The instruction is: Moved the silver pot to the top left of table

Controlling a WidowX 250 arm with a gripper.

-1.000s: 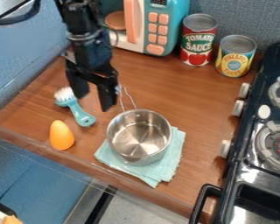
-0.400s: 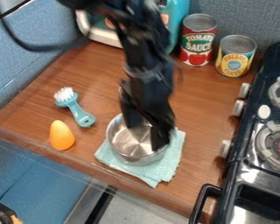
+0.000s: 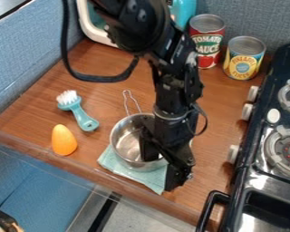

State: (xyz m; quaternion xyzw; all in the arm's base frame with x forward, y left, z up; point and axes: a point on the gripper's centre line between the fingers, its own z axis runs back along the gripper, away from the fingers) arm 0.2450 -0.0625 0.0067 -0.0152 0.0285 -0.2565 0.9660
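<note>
The round silver metal pot (image 3: 127,138) sits on the folded light-teal cloth (image 3: 132,174), at the near side of the brown wooden counter (image 3: 102,93). The black end effector (image 3: 160,173) is widely open, one finger inside the pot, the other outside at right; it appears to grip nothing.
</note>
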